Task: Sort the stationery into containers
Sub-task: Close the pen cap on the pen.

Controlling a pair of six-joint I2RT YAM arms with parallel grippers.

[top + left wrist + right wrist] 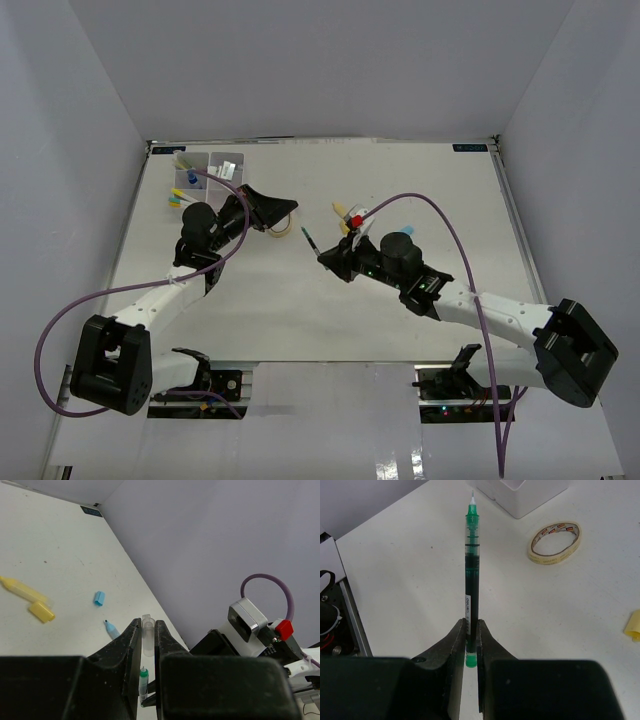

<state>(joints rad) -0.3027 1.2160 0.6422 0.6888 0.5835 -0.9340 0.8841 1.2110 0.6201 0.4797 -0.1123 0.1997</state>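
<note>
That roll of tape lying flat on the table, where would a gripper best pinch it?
Probably the wall of the tape roll, from straight above: one finger down into the hole, the other outside the ring. It lies flat with the hole facing up, and its low side offers little to squeeze sideways.

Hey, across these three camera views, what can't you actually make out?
Top view: what sits in the white plastic divided organizer tray; too small, and the left arm overlaps its near edge.
Top view: the clear plastic cap in the left gripper; the gripper's black body hides it.
Left wrist view: the barrel of the light blue pen, behind a gripper finger.
Right wrist view: the yellow item, cut off by the right edge.
</note>
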